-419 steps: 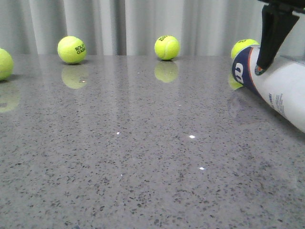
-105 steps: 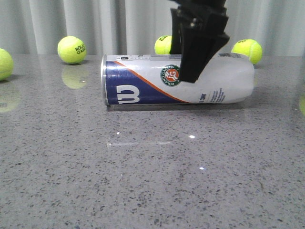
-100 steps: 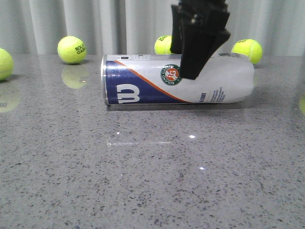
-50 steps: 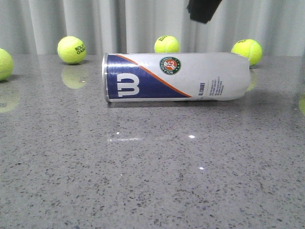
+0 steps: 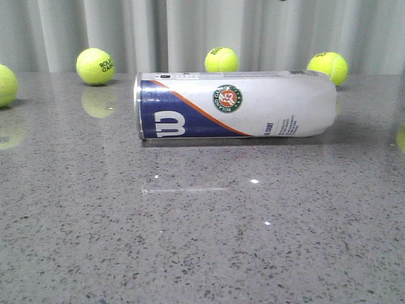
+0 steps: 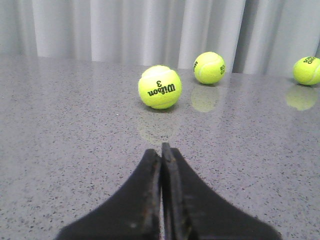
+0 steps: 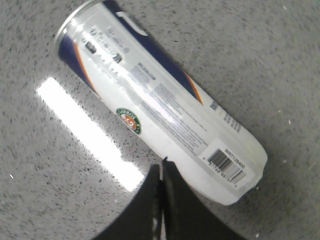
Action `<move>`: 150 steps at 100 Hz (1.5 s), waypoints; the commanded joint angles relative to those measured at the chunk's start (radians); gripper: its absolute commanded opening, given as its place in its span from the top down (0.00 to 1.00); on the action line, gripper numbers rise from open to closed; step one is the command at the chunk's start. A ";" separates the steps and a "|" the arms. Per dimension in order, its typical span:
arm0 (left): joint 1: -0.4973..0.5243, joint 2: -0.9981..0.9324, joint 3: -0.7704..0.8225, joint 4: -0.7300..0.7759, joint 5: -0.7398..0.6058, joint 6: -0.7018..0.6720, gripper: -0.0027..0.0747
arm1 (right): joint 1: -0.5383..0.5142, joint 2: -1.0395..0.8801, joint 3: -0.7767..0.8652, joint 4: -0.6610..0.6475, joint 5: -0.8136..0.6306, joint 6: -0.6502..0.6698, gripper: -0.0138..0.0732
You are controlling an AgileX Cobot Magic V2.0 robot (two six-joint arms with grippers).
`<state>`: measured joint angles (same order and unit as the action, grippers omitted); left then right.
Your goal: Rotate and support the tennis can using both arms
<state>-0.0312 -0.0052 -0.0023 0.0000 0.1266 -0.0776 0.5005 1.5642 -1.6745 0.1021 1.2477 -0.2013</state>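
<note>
The speckled grey stone tabletop (image 5: 190,253) carries everything, with pale pleated curtains (image 5: 190,31) hanging behind its far edge. The tennis can (image 5: 234,105) lies on its side around the middle of the tabletop, lengthwise across the front view: its navy section with the white W logo toward the left edge, its white rounded end toward the right, the round green-orange emblem facing the camera. Nothing touches it.

The right gripper (image 7: 162,167) hangs above the can, looking down on it (the barcode end lies nearest the fingertips), its two wedge fingers pressed together with nothing between them. The left gripper (image 6: 161,152) sits low over the tabletop, well apart from the can, its fingers likewise closed tip to tip and empty.

Four tennis balls rest along the far edge: one at the left edge (image 5: 6,85), half cut off, one marked Roland Garros (image 5: 95,66), one behind the can (image 5: 221,59), and one by the can's right end (image 5: 328,65). The left wrist view shows a Wilson 3 ball (image 6: 159,87) nearest the fingertips.
</note>
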 commanded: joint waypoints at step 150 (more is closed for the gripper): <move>0.001 -0.039 0.020 0.000 -0.269 -0.008 0.99 | -0.015 -1.206 1.210 -0.029 -0.976 0.294 0.90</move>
<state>-0.0312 -0.0052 -0.0023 0.0000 -0.0594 -0.0776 0.4910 0.4133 -0.4735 0.0854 0.3775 0.0954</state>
